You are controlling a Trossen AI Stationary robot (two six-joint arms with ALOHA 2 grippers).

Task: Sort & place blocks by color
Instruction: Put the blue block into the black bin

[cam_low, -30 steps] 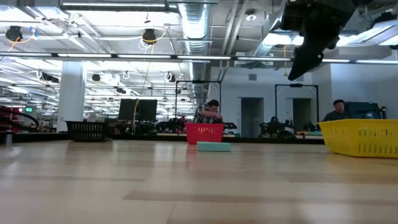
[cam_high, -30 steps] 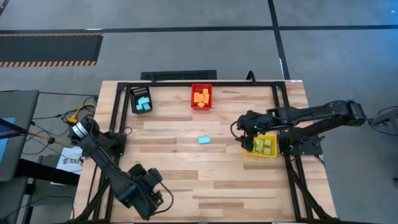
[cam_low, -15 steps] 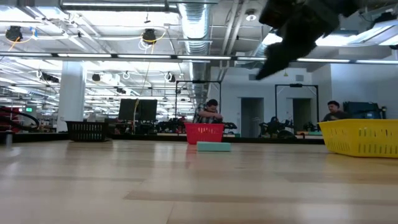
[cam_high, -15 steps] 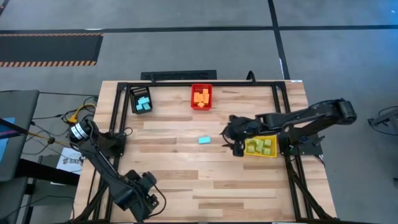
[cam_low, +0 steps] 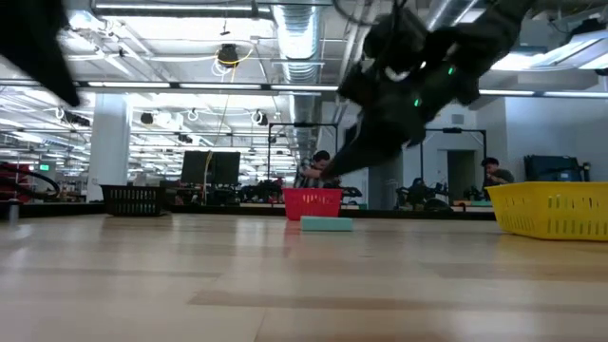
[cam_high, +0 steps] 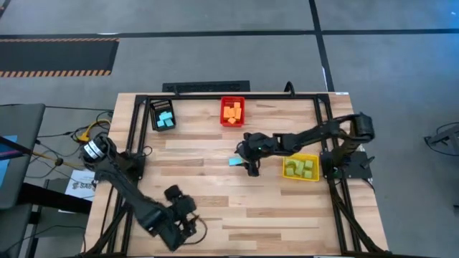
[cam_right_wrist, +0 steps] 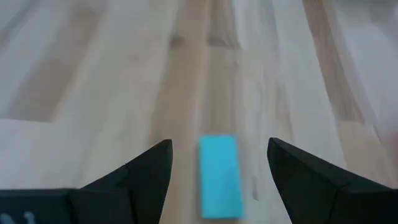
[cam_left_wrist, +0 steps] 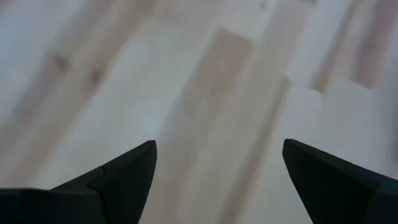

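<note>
One light blue block (cam_high: 235, 162) lies flat on the wooden table near its middle; it also shows in the right wrist view (cam_right_wrist: 219, 177) and the low view (cam_low: 326, 223). My right gripper (cam_high: 247, 163) stands open just right of it and above it, fingers on either side of the block's line in the wrist view, touching nothing. My left gripper (cam_left_wrist: 217, 168) is open over bare wood near the table's front left (cam_high: 183, 218). Orange blocks lie in the red bin (cam_high: 232, 111), blue ones in the black bin (cam_high: 163, 115), green ones in the yellow bin (cam_high: 300, 168).
The red bin sits at the far middle, the black bin at the far left, the yellow bin at the right in front of my right arm. A black frame (cam_high: 215, 97) runs along the table's edges. People show in the room beyond in the low view.
My right gripper has swung from over the yellow bin toward the table's left and down, reaching the light blue block, and has rolled at the wrist. My left gripper has sunk a little and tipped near the front left. The block has stayed put.
</note>
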